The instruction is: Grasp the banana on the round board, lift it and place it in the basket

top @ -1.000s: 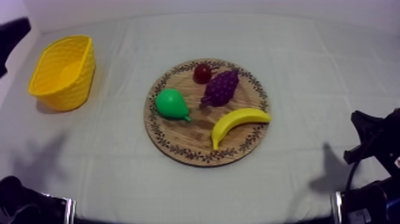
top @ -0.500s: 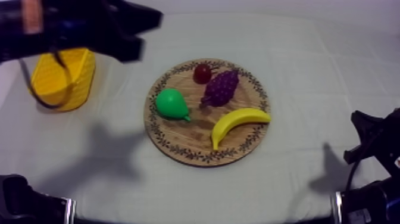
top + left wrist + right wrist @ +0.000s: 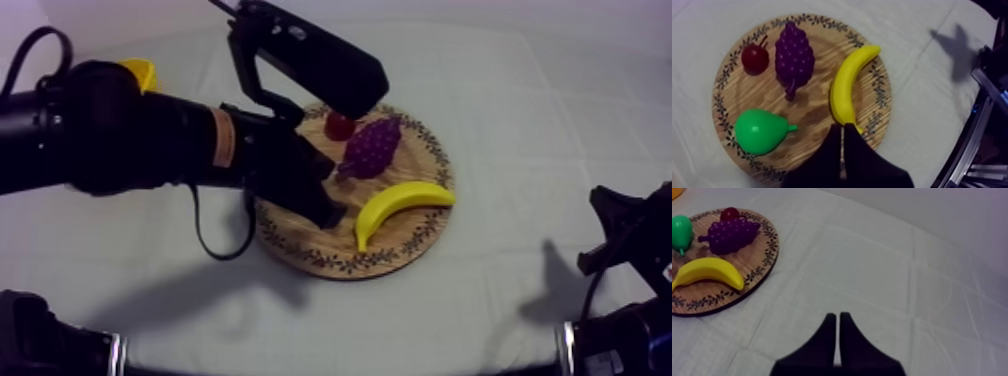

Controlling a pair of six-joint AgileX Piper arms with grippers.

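The yellow banana [image 3: 400, 207] lies on the front right of the round wooden board [image 3: 400, 256], curved, its near end toward the board's middle. My left gripper [image 3: 334, 214] hovers over the board just left of the banana. In the left wrist view its fingers [image 3: 842, 130] lie together as a narrow wedge, shut on nothing, right above the banana's [image 3: 849, 85] lower end. The yellow basket [image 3: 140, 72] is at the far left, mostly hidden behind my left arm. My right gripper [image 3: 835, 319] is shut over bare cloth, well to the right of the board [image 3: 757, 275].
On the board also lie a bunch of purple grapes [image 3: 372, 146], a small red fruit [image 3: 340, 125] and a green pear [image 3: 759, 131]; in the top view the left arm covers the pear. My right arm [image 3: 630, 245] rests low at the table's right edge.
My left arm has swung from above the basket at the upper left to over the board, now hiding the pear and most of the basket. The right arm and the fruit have not moved.
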